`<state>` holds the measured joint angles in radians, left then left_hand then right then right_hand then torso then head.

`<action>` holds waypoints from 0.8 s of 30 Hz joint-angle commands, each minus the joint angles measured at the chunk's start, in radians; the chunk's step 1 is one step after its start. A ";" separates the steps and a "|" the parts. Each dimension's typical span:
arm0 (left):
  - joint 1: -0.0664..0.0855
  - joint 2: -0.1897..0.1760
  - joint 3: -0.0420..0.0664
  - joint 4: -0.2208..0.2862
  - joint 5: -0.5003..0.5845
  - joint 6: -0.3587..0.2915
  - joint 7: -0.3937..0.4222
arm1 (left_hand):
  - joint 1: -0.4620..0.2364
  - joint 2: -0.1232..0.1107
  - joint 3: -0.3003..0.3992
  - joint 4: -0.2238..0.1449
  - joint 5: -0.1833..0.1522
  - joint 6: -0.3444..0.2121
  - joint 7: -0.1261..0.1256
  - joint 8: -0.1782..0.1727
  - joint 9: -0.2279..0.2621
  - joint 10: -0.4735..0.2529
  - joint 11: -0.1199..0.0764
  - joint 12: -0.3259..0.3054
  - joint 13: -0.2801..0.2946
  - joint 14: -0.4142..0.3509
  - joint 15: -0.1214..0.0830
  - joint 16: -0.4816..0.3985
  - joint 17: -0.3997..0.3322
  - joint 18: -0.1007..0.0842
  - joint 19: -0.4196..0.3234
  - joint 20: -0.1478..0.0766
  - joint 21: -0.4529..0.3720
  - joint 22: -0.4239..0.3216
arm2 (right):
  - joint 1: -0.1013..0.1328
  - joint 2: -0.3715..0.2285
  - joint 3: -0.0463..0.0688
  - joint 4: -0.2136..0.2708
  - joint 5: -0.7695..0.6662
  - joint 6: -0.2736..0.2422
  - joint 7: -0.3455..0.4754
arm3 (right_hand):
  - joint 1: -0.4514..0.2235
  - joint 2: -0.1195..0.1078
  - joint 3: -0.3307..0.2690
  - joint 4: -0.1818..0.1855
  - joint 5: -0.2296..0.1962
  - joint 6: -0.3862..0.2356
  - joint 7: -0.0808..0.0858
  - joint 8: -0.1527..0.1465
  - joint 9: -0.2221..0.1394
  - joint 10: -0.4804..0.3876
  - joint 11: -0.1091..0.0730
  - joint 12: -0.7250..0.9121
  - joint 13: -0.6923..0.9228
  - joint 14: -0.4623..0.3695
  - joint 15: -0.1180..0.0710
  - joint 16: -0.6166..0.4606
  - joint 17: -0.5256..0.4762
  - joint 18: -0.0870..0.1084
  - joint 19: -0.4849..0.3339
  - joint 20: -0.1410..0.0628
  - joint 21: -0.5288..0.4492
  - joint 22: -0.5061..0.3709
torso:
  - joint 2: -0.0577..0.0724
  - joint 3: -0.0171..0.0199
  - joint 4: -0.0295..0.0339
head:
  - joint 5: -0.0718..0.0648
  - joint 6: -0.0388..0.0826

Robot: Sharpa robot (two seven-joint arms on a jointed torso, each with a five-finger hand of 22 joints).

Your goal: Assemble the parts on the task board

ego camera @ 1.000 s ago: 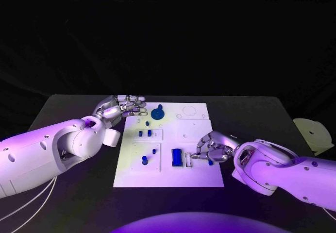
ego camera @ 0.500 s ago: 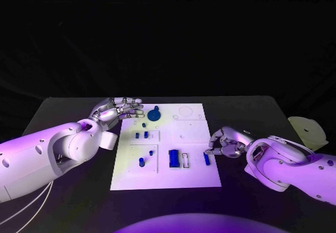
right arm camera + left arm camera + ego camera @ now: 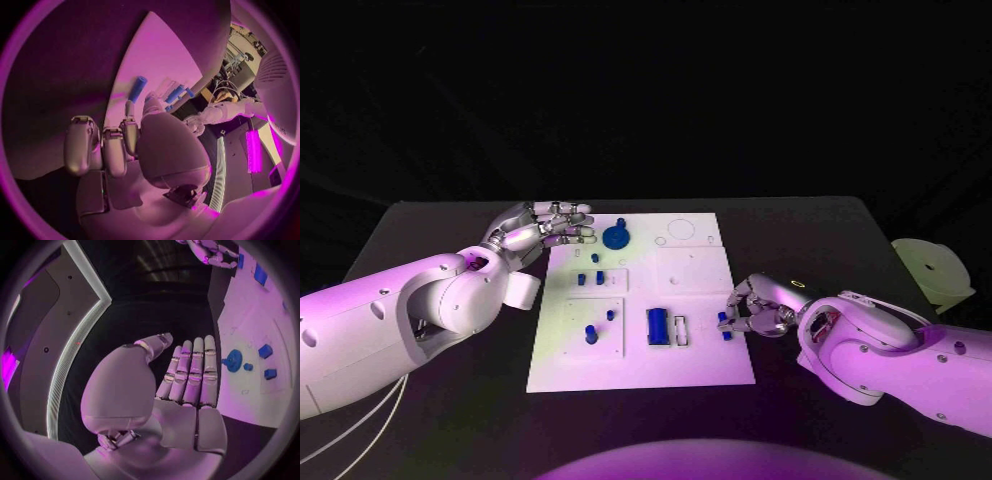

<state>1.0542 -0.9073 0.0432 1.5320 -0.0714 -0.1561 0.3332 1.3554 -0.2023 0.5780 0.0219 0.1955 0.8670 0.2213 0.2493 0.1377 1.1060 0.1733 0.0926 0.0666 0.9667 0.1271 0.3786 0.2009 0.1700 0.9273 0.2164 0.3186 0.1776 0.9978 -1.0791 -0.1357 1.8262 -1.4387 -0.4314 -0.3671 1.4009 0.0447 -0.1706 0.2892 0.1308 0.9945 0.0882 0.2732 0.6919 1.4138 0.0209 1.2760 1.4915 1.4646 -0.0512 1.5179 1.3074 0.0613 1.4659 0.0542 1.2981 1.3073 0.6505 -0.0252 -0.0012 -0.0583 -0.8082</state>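
Nearest, the right hand (image 3: 759, 308) sits at the right edge of the flat white task board (image 3: 646, 365), its silver fingers curled round a small blue cylindrical part (image 3: 726, 325); whether it truly grips the part I cannot tell. Just beside it lie a blue rectangular block (image 3: 656, 326) and a pale slotted frame (image 3: 682, 330). Farther off, small blue pegs (image 3: 596, 277) stand near a round blue disc (image 3: 617, 236). At the board's far left corner the left hand (image 3: 545, 222) hovers, fingers straight, side by side, holding nothing. A pale rounded object (image 3: 937, 272) sits off right, partly cut off.
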 commanded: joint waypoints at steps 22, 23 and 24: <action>-0.001 -0.003 0.000 0.004 0.001 0.020 0.008 | 0.002 0.009 0.003 0.001 0.002 -0.007 0.018 -0.005 -0.002 -0.004 -0.001 0.005 0.001 -0.010 0.000 -0.004 0.002 0.009 0.006 0.006 -0.007 -0.003 | -0.029 0.040 -0.002 -0.036 -0.060 0.077 -0.060 | 0.064 0.021 0.007 -0.022 -0.026 0.027 -0.015 -0.001 -0.012 0.007 -0.023 -0.003 -0.163 0.077 -0.013 -0.004 0.123 -0.007 0.007 -0.007 0.000 0.184 | 0.000 -0.0016 -0.0022 | 0.007 -0.008; -0.001 -0.004 0.000 0.004 0.001 0.020 0.007 | 0.002 0.009 0.003 0.001 0.002 -0.007 0.018 -0.005 -0.002 -0.004 -0.001 0.005 0.001 -0.010 0.000 -0.004 0.002 0.009 0.006 0.006 -0.007 -0.003 | -0.030 0.041 -0.002 -0.036 -0.064 0.079 -0.061 | 0.080 0.025 0.016 -0.028 -0.036 0.028 -0.017 -0.002 -0.013 0.006 -0.025 -0.004 -0.164 0.077 -0.015 -0.003 0.124 -0.008 0.008 -0.008 0.001 0.184 | 0.000 -0.0015 -0.0022 | 0.008 -0.009; -0.001 -0.004 0.000 0.004 0.001 0.020 0.007 | 0.002 0.009 0.003 0.001 0.002 -0.007 0.018 -0.005 -0.002 -0.004 -0.001 0.005 0.001 -0.010 0.000 -0.004 0.002 0.009 0.006 0.006 -0.007 -0.003 | -0.031 0.042 -0.002 -0.037 -0.067 0.081 -0.062 | 0.101 0.029 0.027 -0.038 -0.044 0.029 -0.019 -0.003 -0.015 0.006 -0.027 -0.003 -0.163 0.077 -0.016 -0.003 0.124 -0.008 0.008 -0.009 0.001 0.185 | 0.000 -0.0015 -0.0021 | 0.008 -0.009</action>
<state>1.0534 -0.9118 0.0431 1.5333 -0.0714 -0.1537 0.3326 1.3554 -0.2023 0.5780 0.0219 0.1955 0.8670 0.2214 0.2493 0.1369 1.1060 0.1733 0.0926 0.0666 0.9667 0.1271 0.3786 0.2020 0.1700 0.9311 0.2202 0.3187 0.1758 0.9785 -1.0413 -0.1285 1.7932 -1.4840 -0.4104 -0.4074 1.4483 0.0180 -0.1446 0.2481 0.0903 1.0219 0.0722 0.2762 0.6930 1.4077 0.0125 1.2791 1.4970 1.4668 -0.0621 1.5179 1.3073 0.0614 1.4666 0.0535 1.2981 1.3079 0.6505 -0.0270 -0.0026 -0.0509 -0.8166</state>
